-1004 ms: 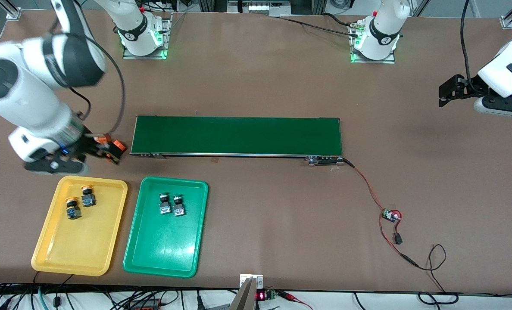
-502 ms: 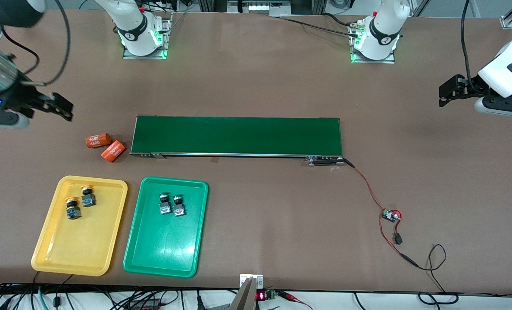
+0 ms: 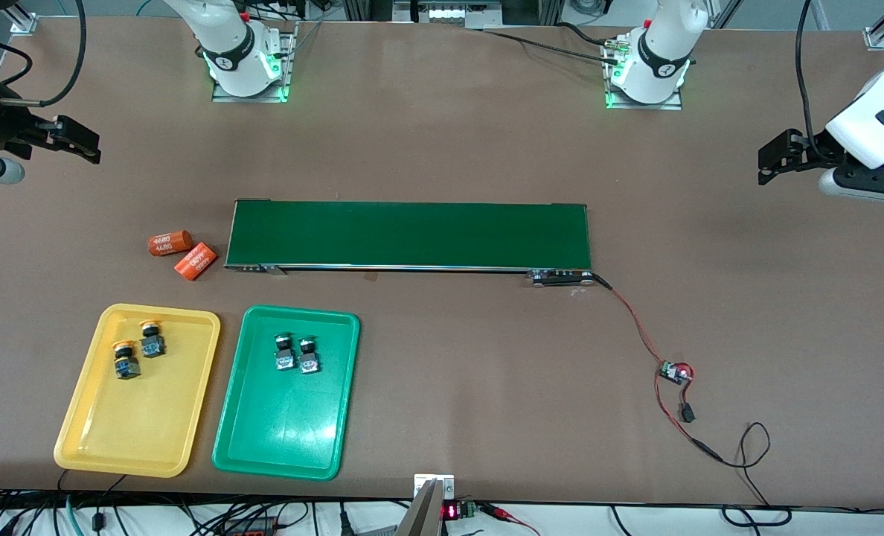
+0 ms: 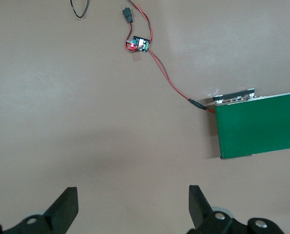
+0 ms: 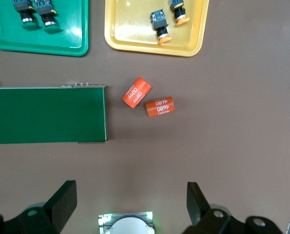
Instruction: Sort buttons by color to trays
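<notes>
While my left tool [image 3: 768, 158] and right tool [image 3: 77, 141] hang wide open and empty, two yellow-capped buttons [image 3: 138, 348] sit in the yellow tray [image 3: 126, 439]. Beside it, two green-capped buttons [image 3: 295, 353] sit in the green tray [image 3: 282, 435], every cap pointing toward the conveyor belt [image 3: 409, 234].

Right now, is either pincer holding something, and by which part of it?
Nothing is held. The left pincer is open over bare table, and the right pincer is open above the table, with nothing between its fingers.
</notes>
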`<state>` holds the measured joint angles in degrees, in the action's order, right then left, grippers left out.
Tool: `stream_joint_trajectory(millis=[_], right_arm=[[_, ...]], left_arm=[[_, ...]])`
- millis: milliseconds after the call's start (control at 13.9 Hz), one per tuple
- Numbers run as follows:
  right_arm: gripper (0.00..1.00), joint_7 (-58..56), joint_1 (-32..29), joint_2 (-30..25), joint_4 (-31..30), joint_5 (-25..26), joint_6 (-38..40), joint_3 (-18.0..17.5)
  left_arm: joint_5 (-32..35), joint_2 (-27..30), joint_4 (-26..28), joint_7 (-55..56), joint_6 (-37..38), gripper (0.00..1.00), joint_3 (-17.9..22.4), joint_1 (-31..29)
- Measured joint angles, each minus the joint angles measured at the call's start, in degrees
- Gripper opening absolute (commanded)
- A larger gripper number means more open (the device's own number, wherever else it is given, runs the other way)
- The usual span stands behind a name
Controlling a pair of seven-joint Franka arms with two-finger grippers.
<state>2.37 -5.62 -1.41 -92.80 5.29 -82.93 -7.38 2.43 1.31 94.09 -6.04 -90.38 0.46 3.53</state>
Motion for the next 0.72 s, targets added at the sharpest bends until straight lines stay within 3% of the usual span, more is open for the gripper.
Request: stream_joint_trajectory(millis=[717], right_arm=[[1.0,0.0,1.9,0.1,0.0,-2.9,0.4,2.0]], left_arm=[[0.0,0.0,0.0,0.0,0.0,1.0,0.0,0.0]])
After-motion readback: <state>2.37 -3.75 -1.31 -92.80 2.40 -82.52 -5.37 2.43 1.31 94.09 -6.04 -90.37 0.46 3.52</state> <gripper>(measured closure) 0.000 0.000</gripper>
